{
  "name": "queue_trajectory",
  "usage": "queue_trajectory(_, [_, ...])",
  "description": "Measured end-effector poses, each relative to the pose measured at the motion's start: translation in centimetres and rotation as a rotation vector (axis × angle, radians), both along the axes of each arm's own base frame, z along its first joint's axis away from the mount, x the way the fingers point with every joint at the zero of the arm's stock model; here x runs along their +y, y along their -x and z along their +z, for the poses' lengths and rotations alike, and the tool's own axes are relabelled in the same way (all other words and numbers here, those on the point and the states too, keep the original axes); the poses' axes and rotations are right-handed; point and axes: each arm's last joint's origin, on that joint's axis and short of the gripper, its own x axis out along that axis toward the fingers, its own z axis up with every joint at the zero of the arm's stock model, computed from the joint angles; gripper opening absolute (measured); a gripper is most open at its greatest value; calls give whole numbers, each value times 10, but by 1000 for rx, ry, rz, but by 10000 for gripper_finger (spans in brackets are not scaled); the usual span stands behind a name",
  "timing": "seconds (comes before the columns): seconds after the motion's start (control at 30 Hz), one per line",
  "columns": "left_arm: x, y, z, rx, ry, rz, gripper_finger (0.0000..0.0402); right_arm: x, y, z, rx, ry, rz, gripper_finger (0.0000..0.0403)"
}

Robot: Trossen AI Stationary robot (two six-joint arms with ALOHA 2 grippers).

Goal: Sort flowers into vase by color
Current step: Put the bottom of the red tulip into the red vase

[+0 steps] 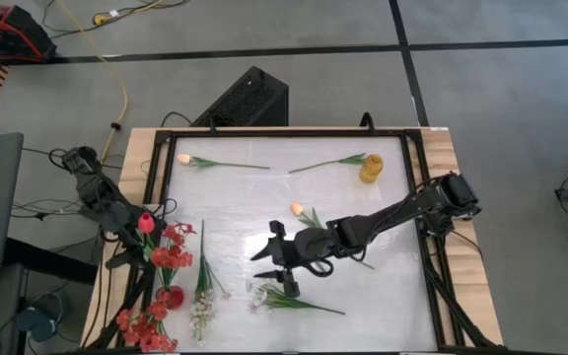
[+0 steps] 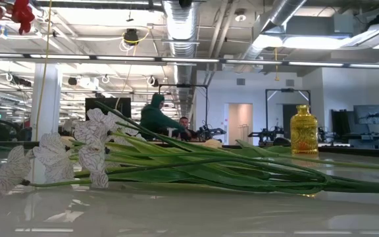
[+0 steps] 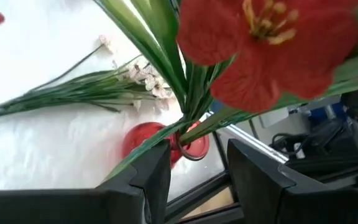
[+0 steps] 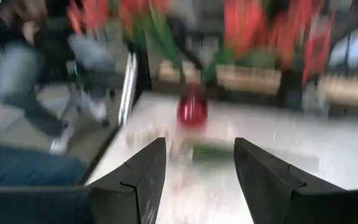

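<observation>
**A:** What sits closest to the lens?

**B:** In the low view, a spray of white blossoms (image 2: 58,158) lying flat on the desk (image 2: 189,210), its green stems running away across the surface. From above it is the spray (image 1: 289,296) just in front of the right end effector (image 1: 276,258), which hangs over the middle of the desk with its fingers spread wide and nothing between them.

**A:** And the left side?

**B:** The left end effector (image 1: 136,237) is at the desk's left edge. A red tulip (image 1: 146,222) shows right at it from above, and its wrist view has a big red bloom (image 3: 260,50) just past the parted fingers, over the red vase (image 3: 160,143). Whether the fingers actually pinch the stem, I cannot tell.

**A:** So which step is this?

**B:** My reading: reds are being gathered at the red vase (image 1: 169,296), where red blossom clusters (image 1: 171,251) already crowd. The tulip looks about to go in. The right arm seems lined up for the red tulip next.

**A:** What does that call for?

**B:** Bringing the open fingers across to the raised tulip and closing on it well above the flat surface. A second white spray (image 1: 202,306) lies near the red vase.

**A:** Farther off?

**B:** One peach tulip (image 1: 304,212) mid-desk, two more (image 1: 190,160) (image 1: 348,160) along the far edge, one of them beside the yellow vase (image 1: 371,168).

**A:** Any readable writing?

**B:** None; no label or brand I can make out.
</observation>
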Motion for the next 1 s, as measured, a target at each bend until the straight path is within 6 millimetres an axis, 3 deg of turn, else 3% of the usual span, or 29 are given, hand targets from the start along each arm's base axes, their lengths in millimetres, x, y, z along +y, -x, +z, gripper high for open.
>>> queue_trajectory(0.1, [0, -1, 1, -31, -13, -4, 146, -7, -6, 19, -208, 8, -36, 214])
queue_trajectory(0.2, [-1, -1, 2, -63, -15, -10, 146, -28, -13, 33, -348, -18, -131, 210])
queue_trajectory(0.43, [0, -1, 2, -97, -38, -34, 146, -67, -37, 45, -393, -51, -99, 187])
queue_trajectory(0.57, [0, -1, 2, -125, -61, -44, 146, -75, -67, 38, -395, -53, -64, 184])
queue_trajectory(0.8, [2, -1, 11, -228, -98, -32, 146, -95, -121, 49, -510, -59, -114, 180])
queue_trajectory(1.0, [4, -2, 16, -292, -135, 3, 146, -109, -158, 37, -498, -112, -146, 135])
